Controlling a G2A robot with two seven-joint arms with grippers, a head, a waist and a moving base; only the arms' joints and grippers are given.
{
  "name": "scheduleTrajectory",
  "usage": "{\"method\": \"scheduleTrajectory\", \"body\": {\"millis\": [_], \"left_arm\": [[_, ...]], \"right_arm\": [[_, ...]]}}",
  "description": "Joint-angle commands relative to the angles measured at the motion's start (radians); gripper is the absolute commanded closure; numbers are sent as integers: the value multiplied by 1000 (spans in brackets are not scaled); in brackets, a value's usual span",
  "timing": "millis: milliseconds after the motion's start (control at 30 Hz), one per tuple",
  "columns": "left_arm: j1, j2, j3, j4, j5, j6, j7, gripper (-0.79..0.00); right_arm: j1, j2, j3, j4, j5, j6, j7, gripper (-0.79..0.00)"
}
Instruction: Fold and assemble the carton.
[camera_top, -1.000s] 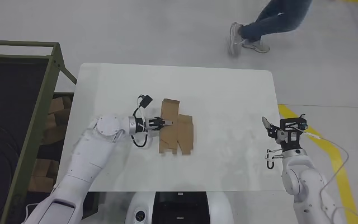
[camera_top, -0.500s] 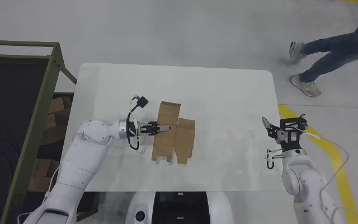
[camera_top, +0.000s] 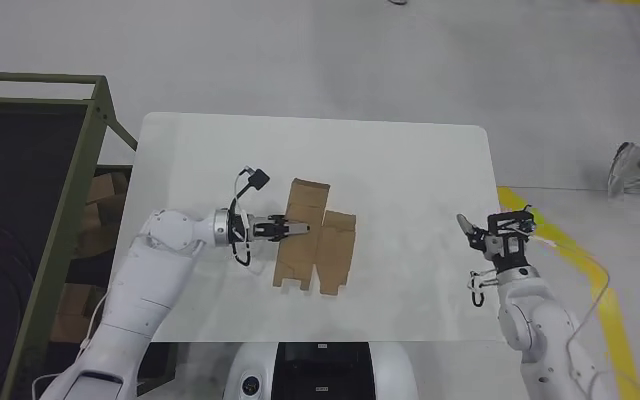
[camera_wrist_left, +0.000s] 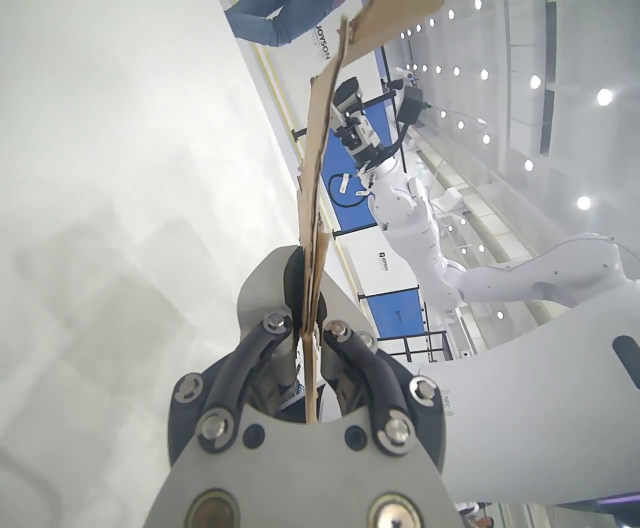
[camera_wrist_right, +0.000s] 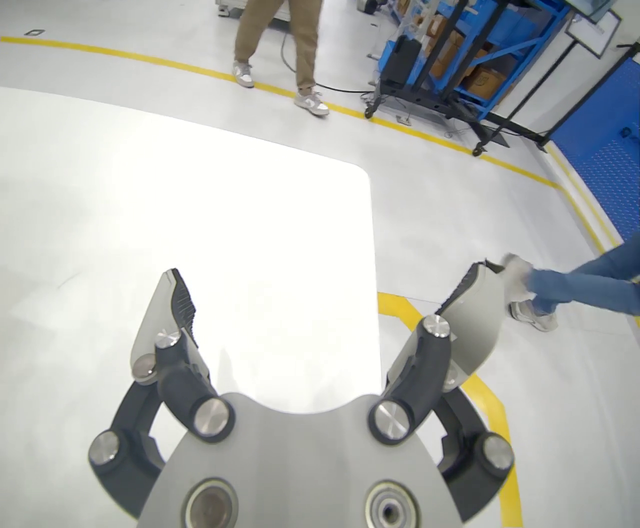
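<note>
A flat brown carton (camera_top: 315, 238) with unfolded flaps hangs over the middle of the white table (camera_top: 400, 160), lifted slightly. My left gripper (camera_top: 300, 229) is shut on its near-left edge. In the left wrist view the carton (camera_wrist_left: 317, 165) shows edge-on, pinched between the two pads, with my left gripper (camera_wrist_left: 306, 280) closed around it. My right gripper (camera_top: 493, 222) stands open by the table's right edge, far from the carton. The right wrist view shows my right gripper (camera_wrist_right: 325, 295) open over the table's corner with nothing between its fingers (camera_wrist_right: 175, 300).
A green-framed bin (camera_top: 60, 200) holding more cardboard stands to the left of the table. Yellow floor tape (camera_top: 560, 230) runs past the table's right side. Bare table surface lies all around the carton.
The left gripper drew the carton left and toward the near edge, then eased it back right a little; the carton now sits skewed. The right gripper shifted slightly left.
</note>
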Motion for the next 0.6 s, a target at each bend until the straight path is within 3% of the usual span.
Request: {"method": "scheduleTrajectory", "body": {"millis": [0,200,467,567], "left_arm": [[-30,0,8,27,-21,-24,-25,0],[-70,8,62,33,-18,-67,18,0],[-27,56,83,-5,-71,-176,127,0],[-27,56,83,-5,-71,-176,127,0]], "right_arm": [[13,3,-5,4,17,-88,20,-785],[37,2,-57,-9,78,-229,54,-785],[40,10,-53,-42,317,-450,173,-785],[37,13,-40,-50,333,-456,195,-785]]}}
